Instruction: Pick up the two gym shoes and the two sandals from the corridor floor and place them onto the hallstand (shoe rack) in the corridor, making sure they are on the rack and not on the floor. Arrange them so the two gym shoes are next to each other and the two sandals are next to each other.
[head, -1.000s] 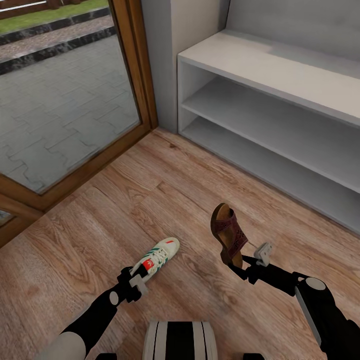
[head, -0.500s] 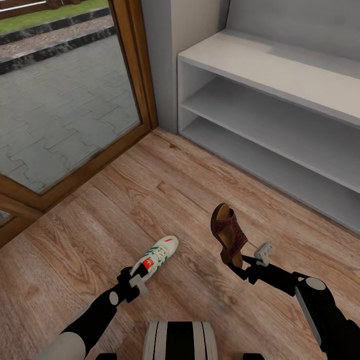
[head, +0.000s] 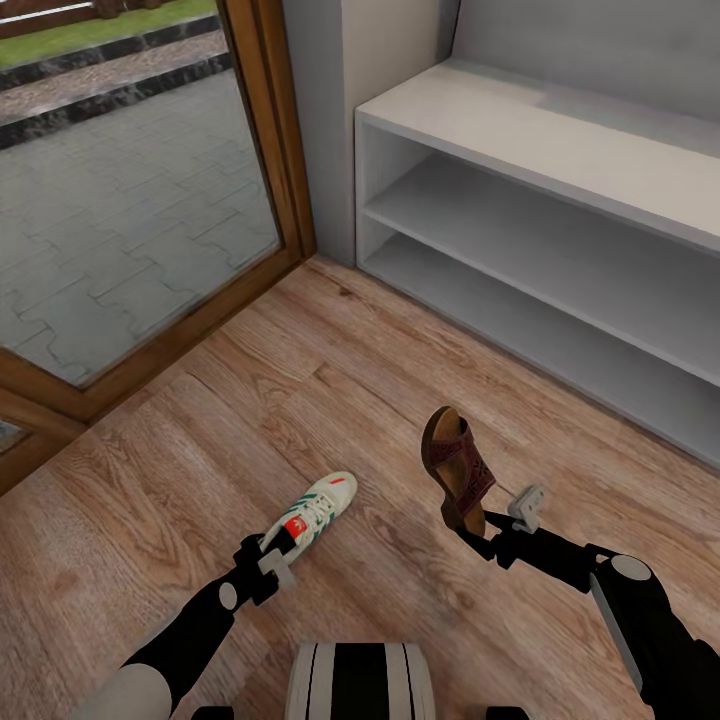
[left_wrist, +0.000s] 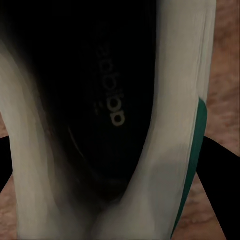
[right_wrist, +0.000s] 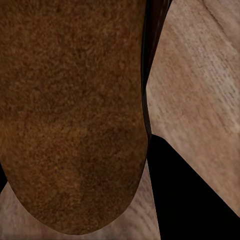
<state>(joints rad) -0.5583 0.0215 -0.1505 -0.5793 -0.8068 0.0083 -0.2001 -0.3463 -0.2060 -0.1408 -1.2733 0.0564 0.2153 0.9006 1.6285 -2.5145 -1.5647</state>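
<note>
Head view: a white trainer (head: 316, 512) with green stripes and a red tongue patch is held at its heel by the left gripper (head: 272, 556), toe pointing away from the robot, low over the floor (head: 200, 440). To its right, a brown sandal (head: 458, 468) stands nearly upright, clenched at its heel end by the right gripper (head: 488, 532), toe raised. Beyond both, the pale grey rack (head: 560, 140) stands against the wall, and its top and two lower shelves look bare in the part shown. A glass door (head: 130, 180) with a wooden frame is at the left.

Left wrist view: the trainer's dark insole (left_wrist: 100, 100) looms close.

Judging by this, one trainer and one sandal are picked up but none is placed yet; the other two shoes remain to be fetched.
</note>
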